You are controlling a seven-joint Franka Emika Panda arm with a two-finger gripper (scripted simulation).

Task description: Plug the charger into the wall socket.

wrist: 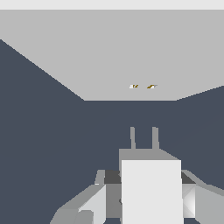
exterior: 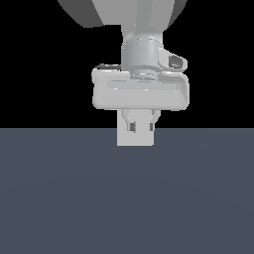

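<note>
In the wrist view my gripper (wrist: 148, 179) is shut on the charger (wrist: 151, 192), an off-white block whose two prongs (wrist: 132, 138) point forward. Ahead, across a strip of dark floor, stands the wall socket (wrist: 113, 57), a wide pale slab with two tiny yellowish dots (wrist: 142, 86). The prongs sit slightly below the dots and close to in line with them, apart from the slab. In the exterior view the gripper (exterior: 141, 127) hangs just above the floor. There the charger and the socket slab cannot be told apart.
A flat dark blue-grey floor (exterior: 59, 198) spreads all around. Above it the background is black. No other objects show.
</note>
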